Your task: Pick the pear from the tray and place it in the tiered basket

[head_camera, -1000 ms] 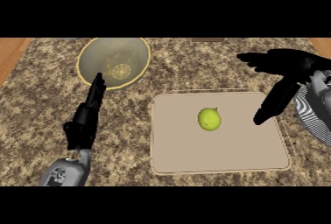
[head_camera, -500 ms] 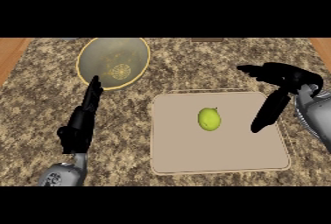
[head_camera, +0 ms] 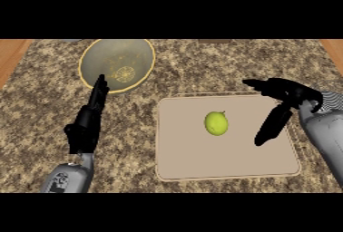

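Right robot hand [head_camera: 286, 94] hangs open and empty over the right side of the tray [head_camera: 201, 158], near the pear [head_camera: 216, 123] lying mid-tray. Left robot hand [head_camera: 87, 124] rests open beside the basket [head_camera: 137, 56] on the counter [head_camera: 214, 68].

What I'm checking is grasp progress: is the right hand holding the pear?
No, the right hand hangs open beside the pear, with bare tray showing between them.
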Motion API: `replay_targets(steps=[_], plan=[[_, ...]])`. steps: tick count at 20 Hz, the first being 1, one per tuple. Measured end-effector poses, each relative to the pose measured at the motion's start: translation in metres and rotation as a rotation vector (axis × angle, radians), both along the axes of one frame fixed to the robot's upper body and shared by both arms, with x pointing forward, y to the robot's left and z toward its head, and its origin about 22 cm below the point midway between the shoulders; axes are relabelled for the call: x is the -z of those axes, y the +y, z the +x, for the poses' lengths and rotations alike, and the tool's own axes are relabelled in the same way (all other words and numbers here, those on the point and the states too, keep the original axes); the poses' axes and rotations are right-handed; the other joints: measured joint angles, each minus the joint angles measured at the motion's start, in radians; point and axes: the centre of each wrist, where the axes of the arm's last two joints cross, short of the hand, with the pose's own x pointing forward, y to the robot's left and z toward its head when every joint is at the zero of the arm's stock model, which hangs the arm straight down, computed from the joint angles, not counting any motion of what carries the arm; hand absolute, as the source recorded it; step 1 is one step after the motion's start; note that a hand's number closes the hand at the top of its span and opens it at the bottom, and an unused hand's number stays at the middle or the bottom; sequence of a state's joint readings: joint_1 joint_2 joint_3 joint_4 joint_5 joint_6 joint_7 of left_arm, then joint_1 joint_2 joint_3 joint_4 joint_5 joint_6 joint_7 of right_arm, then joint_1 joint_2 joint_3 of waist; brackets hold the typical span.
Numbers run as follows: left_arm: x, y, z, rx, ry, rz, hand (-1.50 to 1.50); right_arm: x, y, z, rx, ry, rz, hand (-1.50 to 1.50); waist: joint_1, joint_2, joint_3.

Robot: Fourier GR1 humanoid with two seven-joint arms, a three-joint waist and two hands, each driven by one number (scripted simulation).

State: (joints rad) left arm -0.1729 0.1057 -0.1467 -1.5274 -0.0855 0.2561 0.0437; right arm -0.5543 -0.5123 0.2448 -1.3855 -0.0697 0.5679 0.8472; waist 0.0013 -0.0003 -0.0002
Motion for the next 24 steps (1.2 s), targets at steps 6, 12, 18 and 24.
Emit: replay_targets(steps=[6,12,18,24], plan=[[0.002,0.007,-0.008,0.011,0.005,-0.003,0.00,0.011,-0.002,-0.003,-0.006,-0.008,0.030,-1.50,0.001,0.000,0.000],[-0.002,0.008,-0.009,0.007,0.006,-0.001,0.00,0.026,0.008,0.000,-0.007,0.005,0.045,-1.50,0.002,0.000,0.000],[0.001,0.005,-0.006,0.001,0.001,0.007,0.00,0.032,0.021,0.007,-0.009,0.026,0.062,-1.50,0.002,0.000,0.000],[0.001,0.002,-0.004,0.009,0.000,0.006,0.00,0.043,0.027,0.014,-0.017,0.047,0.050,-1.50,0.003,0.000,0.000]])
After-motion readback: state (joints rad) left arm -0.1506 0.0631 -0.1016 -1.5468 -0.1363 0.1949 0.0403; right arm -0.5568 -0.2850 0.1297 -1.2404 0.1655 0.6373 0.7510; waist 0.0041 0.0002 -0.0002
